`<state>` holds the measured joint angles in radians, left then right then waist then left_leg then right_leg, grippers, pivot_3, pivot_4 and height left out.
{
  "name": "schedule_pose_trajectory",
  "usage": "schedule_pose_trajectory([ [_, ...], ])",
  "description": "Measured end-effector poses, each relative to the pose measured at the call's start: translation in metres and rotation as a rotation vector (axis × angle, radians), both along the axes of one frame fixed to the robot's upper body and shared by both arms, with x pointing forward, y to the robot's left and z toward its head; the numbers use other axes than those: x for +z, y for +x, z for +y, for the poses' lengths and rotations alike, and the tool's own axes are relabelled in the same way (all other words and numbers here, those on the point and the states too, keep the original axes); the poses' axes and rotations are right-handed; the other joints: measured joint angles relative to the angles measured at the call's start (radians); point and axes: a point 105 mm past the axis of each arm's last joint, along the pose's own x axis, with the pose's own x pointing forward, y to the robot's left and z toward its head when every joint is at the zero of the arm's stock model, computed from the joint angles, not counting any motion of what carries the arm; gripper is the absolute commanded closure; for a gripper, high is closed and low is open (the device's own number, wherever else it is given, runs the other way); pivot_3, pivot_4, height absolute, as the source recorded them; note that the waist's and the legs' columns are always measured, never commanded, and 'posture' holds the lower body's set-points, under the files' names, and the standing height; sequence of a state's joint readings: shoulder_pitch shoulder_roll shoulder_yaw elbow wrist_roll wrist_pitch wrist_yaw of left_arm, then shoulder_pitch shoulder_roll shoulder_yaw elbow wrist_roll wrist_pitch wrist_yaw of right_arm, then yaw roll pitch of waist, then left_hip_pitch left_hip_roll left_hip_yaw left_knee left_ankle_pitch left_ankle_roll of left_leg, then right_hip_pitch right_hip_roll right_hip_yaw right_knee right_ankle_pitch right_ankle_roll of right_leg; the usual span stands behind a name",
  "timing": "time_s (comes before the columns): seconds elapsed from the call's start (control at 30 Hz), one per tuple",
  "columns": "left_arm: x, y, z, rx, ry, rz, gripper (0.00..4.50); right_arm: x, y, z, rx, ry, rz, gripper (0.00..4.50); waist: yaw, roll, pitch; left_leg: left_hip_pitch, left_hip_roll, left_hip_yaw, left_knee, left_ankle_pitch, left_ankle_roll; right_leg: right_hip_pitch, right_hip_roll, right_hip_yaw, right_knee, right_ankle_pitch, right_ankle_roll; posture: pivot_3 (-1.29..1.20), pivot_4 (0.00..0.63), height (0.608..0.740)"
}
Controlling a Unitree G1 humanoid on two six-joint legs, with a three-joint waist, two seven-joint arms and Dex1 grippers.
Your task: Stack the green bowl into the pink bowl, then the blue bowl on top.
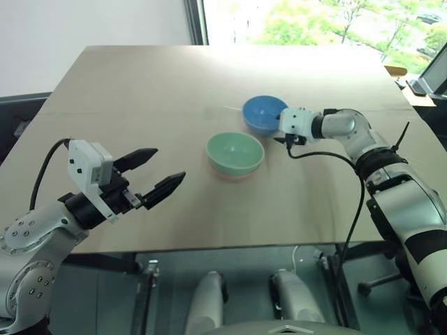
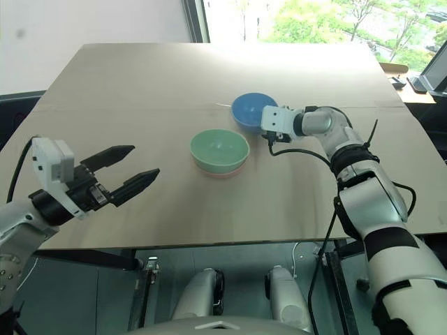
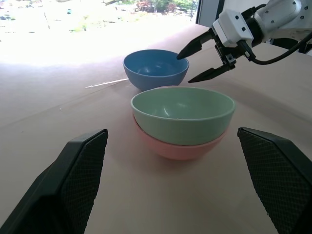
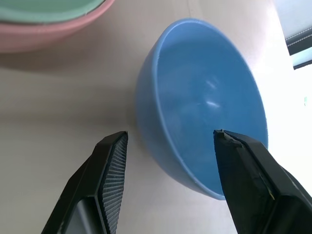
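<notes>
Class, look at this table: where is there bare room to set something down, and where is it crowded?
Bare room: the far half of the table behind the blue bowl, and the near strip in front of the green bowl nested in the pink bowl. Crowded: around the blue bowl, where the open right pincer straddles its rim.

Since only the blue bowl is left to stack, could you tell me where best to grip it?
Probably pinch the blue bowl by its thin rim nearest the right gripper, one finger inside, one outside. It sits upright and open, apart from the green bowl.

Pale wooden table (image 1: 174, 91) under a bright window (image 1: 321, 21) (green trees outside), white wall (image 1: 84, 21) beside
</notes>
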<state>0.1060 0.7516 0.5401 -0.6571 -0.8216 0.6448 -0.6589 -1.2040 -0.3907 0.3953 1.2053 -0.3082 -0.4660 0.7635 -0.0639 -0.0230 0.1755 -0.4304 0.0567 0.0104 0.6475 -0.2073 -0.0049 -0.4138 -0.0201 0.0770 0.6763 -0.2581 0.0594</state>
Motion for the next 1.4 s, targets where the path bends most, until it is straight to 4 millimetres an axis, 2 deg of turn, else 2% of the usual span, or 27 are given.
schedule_pose_trajectory([
  [0.07,0.001,0.000,0.000,0.005,-0.004,-0.002,0.00,-0.002,0.001,0.001,-0.005,0.000,0.004,2.27,-0.002,0.000,0.000,0.000,0.000,0.000,0.000,0.000,0.000,0.000,0.000,0.000,0.000,0.000,0.000,0.00,0.150,0.740],
  [0.1,0.001,0.001,0.000,0.007,-0.005,-0.004,0.00,-0.002,0.001,0.002,-0.007,-0.005,0.004,2.82,-0.003,0.000,0.000,0.000,0.000,0.000,0.000,0.000,0.000,0.000,0.000,0.000,0.001,0.000,0.000,0.00,0.150,0.740],
  [0.23,0.002,0.001,0.000,0.006,-0.007,-0.007,0.00,0.001,0.003,0.005,-0.003,-0.017,-0.016,4.46,-0.004,0.000,0.000,0.000,0.000,0.000,0.000,0.000,0.000,0.000,0.000,0.000,0.000,0.000,0.000,0.00,0.150,0.740],
  [0.67,0.001,-0.004,-0.010,-0.061,-0.021,-0.002,0.00,0.002,0.002,0.006,0.010,-0.020,-0.024,4.46,-0.005,0.001,0.000,0.000,0.000,0.000,0.000,0.000,0.000,0.000,0.000,0.000,0.000,0.000,0.000,0.00,0.150,0.740],
  [0.87,-0.001,-0.001,-0.015,-0.102,-0.021,0.005,0.00,0.019,0.000,0.007,0.046,0.032,-0.025,4.46,-0.004,0.001,0.001,0.000,0.000,0.000,0.000,0.000,0.000,0.000,0.000,0.000,0.000,0.000,0.000,0.00,0.150,0.740],
  [0.97,0.000,0.002,-0.018,-0.129,-0.021,0.004,0.00,0.036,-0.004,0.013,0.094,0.081,-0.040,4.46,-0.004,0.002,0.001,0.000,0.000,0.000,0.000,0.000,0.000,0.000,0.000,0.000,0.000,0.000,0.000,0.00,0.150,0.740],
  [1.1,0.003,0.008,-0.015,-0.126,-0.014,-0.011,0.00,0.073,-0.016,0.026,0.203,0.161,-0.084,4.46,-0.004,0.002,0.002,0.000,0.000,0.000,0.000,0.000,0.000,0.000,0.000,0.000,0.001,0.000,0.000,0.00,0.150,0.740],
  [1.2,0.004,0.009,-0.013,-0.136,-0.008,-0.013,0.00,0.092,-0.032,0.037,0.299,0.211,-0.096,4.46,-0.003,0.002,0.002,0.000,0.000,-0.001,-0.001,0.000,0.000,0.000,0.000,-0.001,0.001,0.000,0.000,0.00,0.150,0.740],
  [1.27,0.004,0.010,-0.012,-0.141,-0.004,-0.010,0.00,0.092,-0.047,0.043,0.368,0.225,-0.056,4.46,0.001,0.002,0.002,0.000,0.000,-0.001,-0.001,0.000,0.000,0.000,0.000,-0.001,0.000,0.000,0.000,0.00,0.150,0.740],
  [1.33,0.004,0.011,-0.010,-0.144,0.005,-0.011,0.00,0.083,-0.064,0.043,0.417,0.219,0.040,4.46,0.010,0.002,0.002,0.000,0.000,-0.001,0.000,0.000,0.000,0.000,0.000,-0.002,0.000,0.000,0.000,0.00,0.150,0.740],
  [1.4,0.004,0.012,-0.009,-0.144,0.006,-0.013,0.00,0.079,-0.070,0.041,0.426,0.206,0.096,4.46,0.016,0.003,0.002,-0.001,0.000,-0.001,0.000,0.000,0.000,0.000,0.000,-0.002,0.000,0.000,0.000,0.00,0.150,0.740],
])
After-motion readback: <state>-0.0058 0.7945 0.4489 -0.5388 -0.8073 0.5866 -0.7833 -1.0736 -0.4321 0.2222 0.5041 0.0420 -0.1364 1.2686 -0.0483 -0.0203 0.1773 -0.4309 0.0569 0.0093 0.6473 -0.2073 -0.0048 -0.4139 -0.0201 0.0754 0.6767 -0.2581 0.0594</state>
